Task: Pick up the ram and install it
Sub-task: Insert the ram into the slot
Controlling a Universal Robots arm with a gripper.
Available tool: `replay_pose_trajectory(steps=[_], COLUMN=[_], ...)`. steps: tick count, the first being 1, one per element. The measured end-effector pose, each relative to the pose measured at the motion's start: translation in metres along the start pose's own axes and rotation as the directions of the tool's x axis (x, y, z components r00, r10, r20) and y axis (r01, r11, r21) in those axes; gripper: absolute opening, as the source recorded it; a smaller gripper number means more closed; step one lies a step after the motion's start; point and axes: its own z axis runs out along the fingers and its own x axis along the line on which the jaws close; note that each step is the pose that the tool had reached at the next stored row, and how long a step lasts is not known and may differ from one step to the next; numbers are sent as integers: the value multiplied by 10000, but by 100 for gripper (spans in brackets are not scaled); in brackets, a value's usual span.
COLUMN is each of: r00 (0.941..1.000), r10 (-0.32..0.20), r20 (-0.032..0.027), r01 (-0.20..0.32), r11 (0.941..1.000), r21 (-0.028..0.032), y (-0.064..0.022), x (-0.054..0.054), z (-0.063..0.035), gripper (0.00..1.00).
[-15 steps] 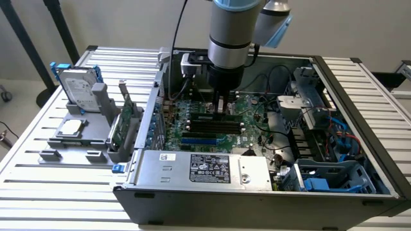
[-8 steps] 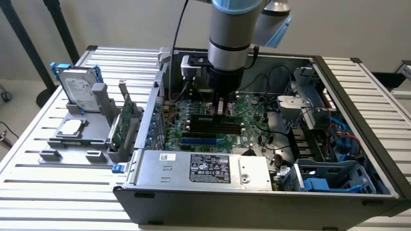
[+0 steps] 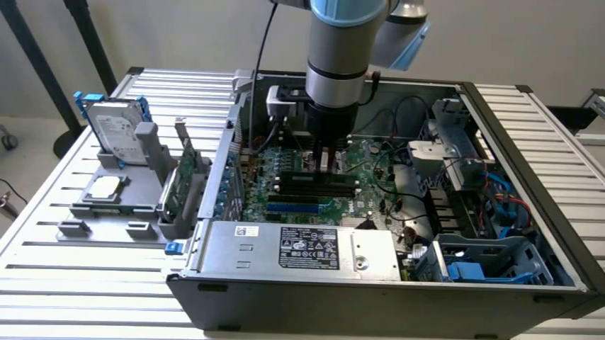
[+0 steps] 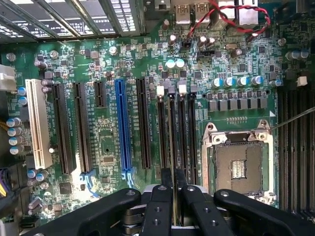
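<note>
Ram (image 4: 173, 147) – edge-on, pinched between the fingers (image 4: 166, 194), over the motherboard (image 4: 108, 64) slots inside the case (image 3: 378, 294) | pickup done | seating unclear – looks not fully pressed in

Ram (image 4: 173, 147) edge-on, chips unseen

Slatted aluminium table (image 3: 95, 283) carries everything. Open computer case (image 3: 529, 234) sits directly on it, toward exterior view's right. Grey holder rack (image 3: 113, 212) rests on table at exterior view's left, just beside case. Rack carries hard drive (image 3: 115, 131) with blue rails at far end, upright green expansion card (image 3: 187, 173) nearest case, small processor chip (image 3: 104, 186) lying flat.
</note>
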Motion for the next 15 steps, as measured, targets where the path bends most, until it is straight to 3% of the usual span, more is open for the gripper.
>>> replay_pose_trajectory(steps=[3, 8, 15], r00=[10000, 10000, 10000], r10=[0, 1, 0], r20=[-53, -92, -98], r01=[0, 0, 0], r11=[10000, 10000, 10000], r21=[4, 16, 22], y=[0, 0, 0], x=[0, 1, 1], z=[8, 19, 46], gripper=[14, 14, 14])
